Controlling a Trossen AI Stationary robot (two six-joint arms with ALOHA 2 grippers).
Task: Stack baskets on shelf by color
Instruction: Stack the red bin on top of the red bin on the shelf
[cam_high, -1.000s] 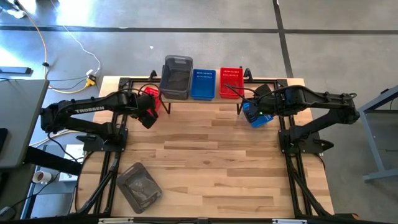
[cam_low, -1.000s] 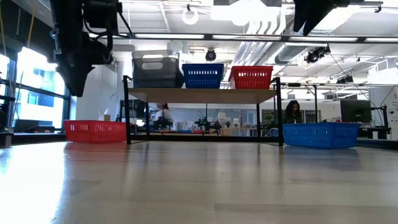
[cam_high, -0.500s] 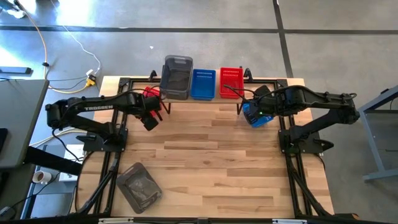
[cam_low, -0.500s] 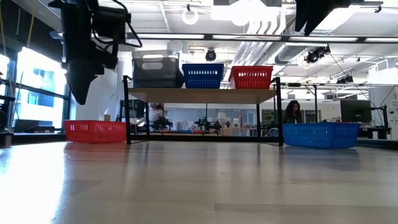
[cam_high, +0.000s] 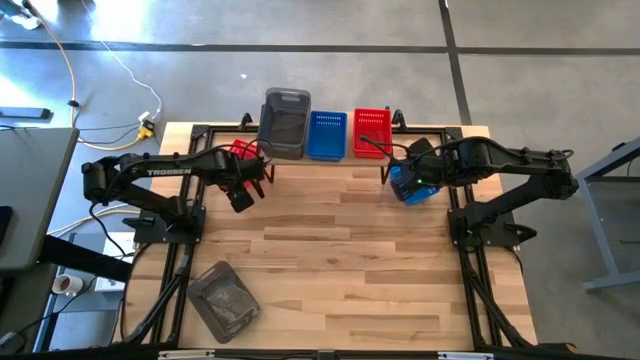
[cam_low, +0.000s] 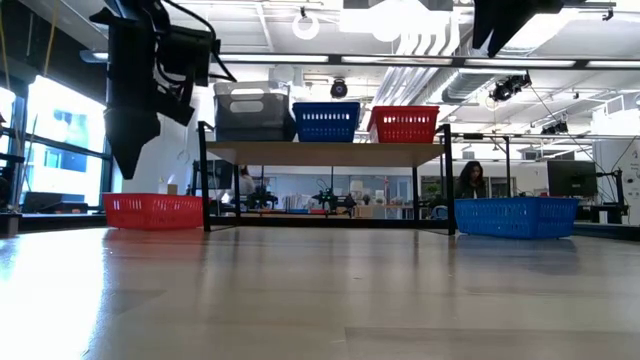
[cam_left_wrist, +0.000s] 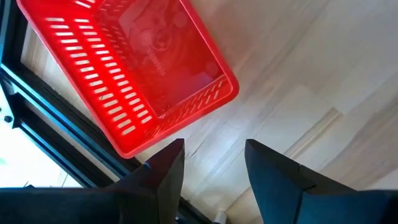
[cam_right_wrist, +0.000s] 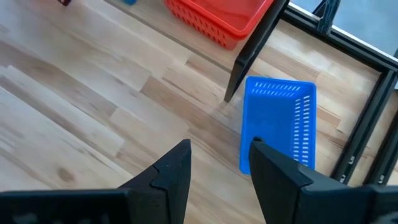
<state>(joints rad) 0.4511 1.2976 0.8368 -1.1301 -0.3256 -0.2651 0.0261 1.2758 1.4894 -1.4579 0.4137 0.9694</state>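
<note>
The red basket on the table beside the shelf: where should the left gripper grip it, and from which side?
Probably from above, on the rim wall nearest the left gripper. The red basket sits upright, open side up and empty, so one finger can go inside that thin mesh wall and one outside.

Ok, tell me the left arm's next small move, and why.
Probably lower the left gripper onto the near rim of the red basket lying on the table. Its fingers are open and empty, it hovers above the basket, and a red stack already sits on the shelf to receive it.
</note>
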